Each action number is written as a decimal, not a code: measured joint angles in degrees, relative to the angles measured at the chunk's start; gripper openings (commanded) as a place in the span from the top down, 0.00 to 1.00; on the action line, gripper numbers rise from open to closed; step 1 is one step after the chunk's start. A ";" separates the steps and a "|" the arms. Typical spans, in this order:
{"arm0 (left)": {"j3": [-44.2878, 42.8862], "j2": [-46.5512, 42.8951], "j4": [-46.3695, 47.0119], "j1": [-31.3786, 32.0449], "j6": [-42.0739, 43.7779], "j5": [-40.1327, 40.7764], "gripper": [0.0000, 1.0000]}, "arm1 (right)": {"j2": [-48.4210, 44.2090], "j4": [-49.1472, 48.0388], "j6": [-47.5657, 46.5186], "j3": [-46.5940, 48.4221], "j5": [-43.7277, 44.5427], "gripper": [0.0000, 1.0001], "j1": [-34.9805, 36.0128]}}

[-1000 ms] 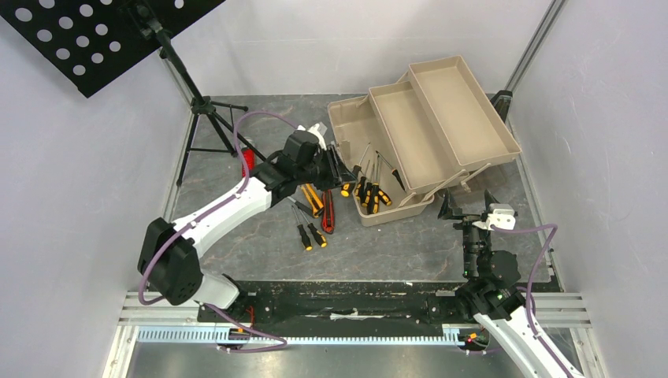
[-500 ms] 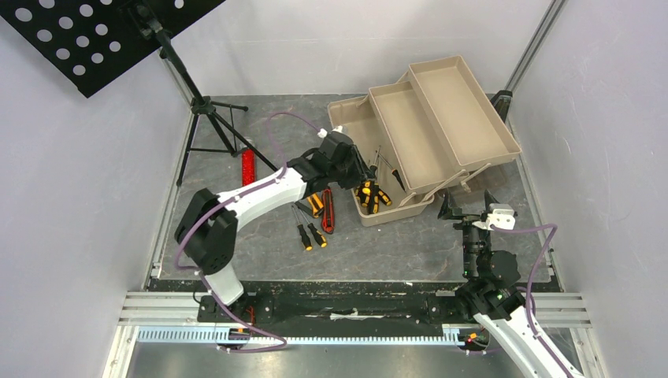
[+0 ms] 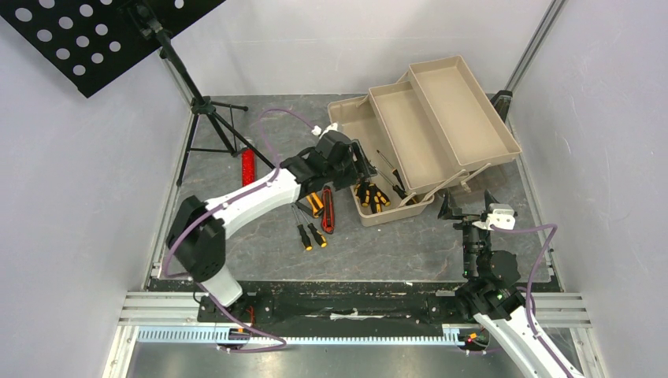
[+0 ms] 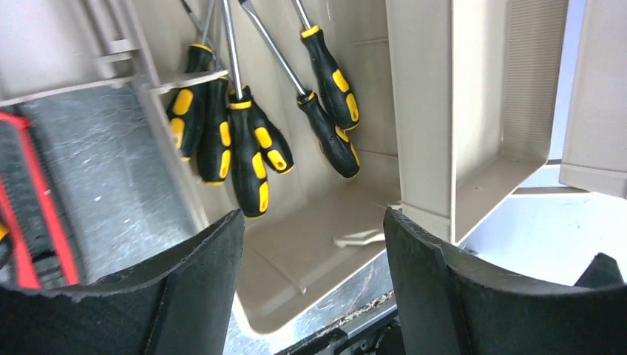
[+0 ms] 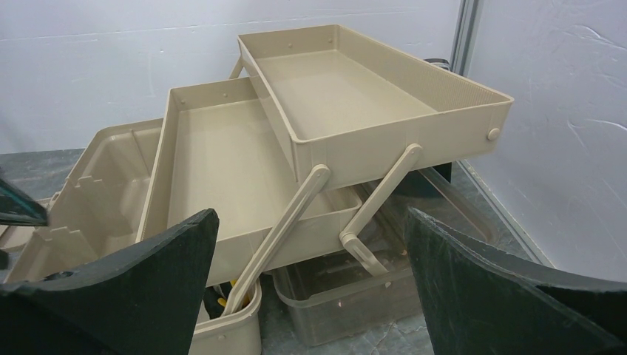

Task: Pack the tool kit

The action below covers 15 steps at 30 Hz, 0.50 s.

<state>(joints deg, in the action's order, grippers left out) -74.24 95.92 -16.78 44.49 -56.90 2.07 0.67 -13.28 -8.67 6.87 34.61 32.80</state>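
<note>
The tan toolbox (image 3: 441,110) stands open at the back right with its two trays folded out. Several yellow-and-black screwdrivers (image 3: 372,195) lie in its bottom compartment, and they show in the left wrist view (image 4: 251,151) too. My left gripper (image 3: 358,168) hovers open and empty over the box's near-left edge, and its jaws (image 4: 314,222) stand wide apart. An orange knife (image 3: 313,202), a red knife (image 3: 328,211) and two screwdrivers (image 3: 309,235) lie on the table left of the box. My right gripper (image 3: 465,206) is open and empty, right of the box, facing the trays (image 5: 333,96).
A black music stand's tripod (image 3: 206,118) stands at the back left. A plain red bar (image 3: 248,166) lies beside it. A clear plastic tub (image 5: 355,296) sits under the toolbox trays. White walls close in both sides.
My left arm moved slightly right over the toolbox. The screwdriver near its jaws now lies in the box among the others. The right arm has not moved.
</note>
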 measured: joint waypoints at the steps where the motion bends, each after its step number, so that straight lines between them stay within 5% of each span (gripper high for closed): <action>1: 0.31 -1.38 -1.20 0.00 0.26 0.83 0.25 | 0.00 0.00 0.00 0.00 0.00 0.02 0.00; 15: 9.73 -17.05 -20.63 0.00 1.97 13.16 0.27 | 0.00 0.00 0.00 0.00 0.00 0.02 0.00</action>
<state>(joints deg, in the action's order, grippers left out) -64.51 78.87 -37.41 44.49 -54.94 15.22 0.67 -13.28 -8.67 6.87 34.61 32.80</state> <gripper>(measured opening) 0.732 0.982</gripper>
